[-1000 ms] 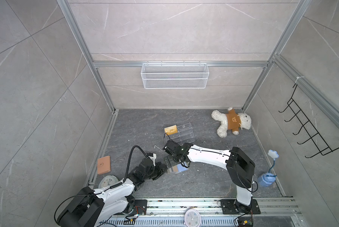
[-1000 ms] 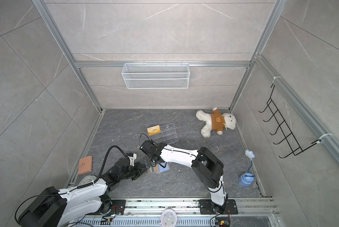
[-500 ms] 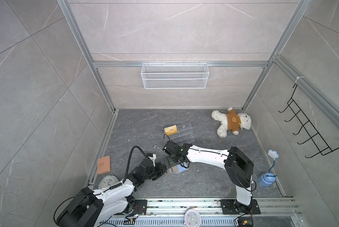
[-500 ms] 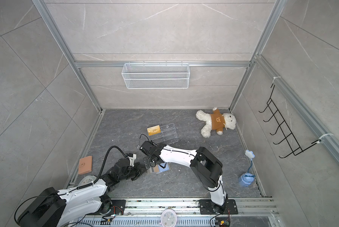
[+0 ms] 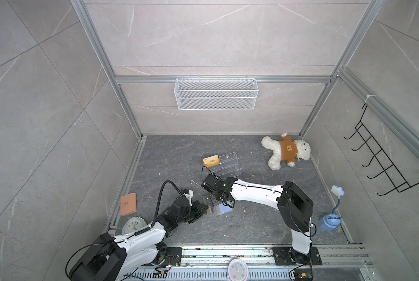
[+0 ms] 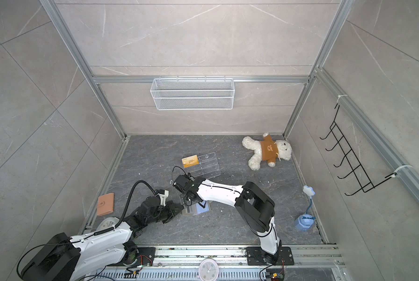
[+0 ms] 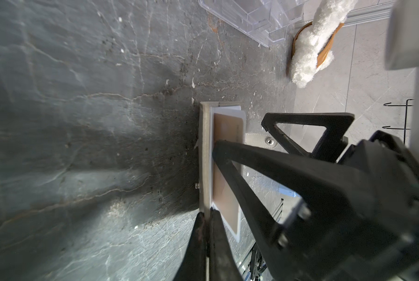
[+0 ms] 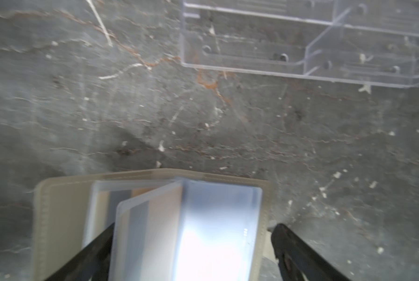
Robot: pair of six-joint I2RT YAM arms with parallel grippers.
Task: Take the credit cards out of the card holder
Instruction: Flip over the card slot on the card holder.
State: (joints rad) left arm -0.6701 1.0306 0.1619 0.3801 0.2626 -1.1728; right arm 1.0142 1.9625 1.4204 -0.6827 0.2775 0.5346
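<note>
The grey card holder (image 5: 212, 211) (image 6: 189, 211) lies open on the dark floor, its light blue panel (image 5: 224, 209) facing up. My left gripper (image 5: 204, 209) (image 7: 207, 216) is shut on the edge of its cover (image 7: 204, 158). An orange credit card (image 7: 227, 189) sits in a clear sleeve beside that cover. My right gripper (image 5: 218, 201) (image 8: 191, 243) hangs open over the sleeves (image 8: 150, 219), one finger on each side, one of them touching a raised clear sleeve. Another gold credit card (image 5: 211, 160) (image 6: 190, 161) rests at the clear acrylic stand.
The clear acrylic stand (image 5: 227, 166) is just behind the right wrist. A teddy bear (image 5: 286, 152) lies at the back right. A tan wallet (image 5: 128, 204) and a clock (image 5: 133, 225) are at the left edge. A blue lamp (image 5: 330, 219) stands at the right.
The right arm has edged very slightly to the left over the card holder. The left arm and the card holder stay as they were.
</note>
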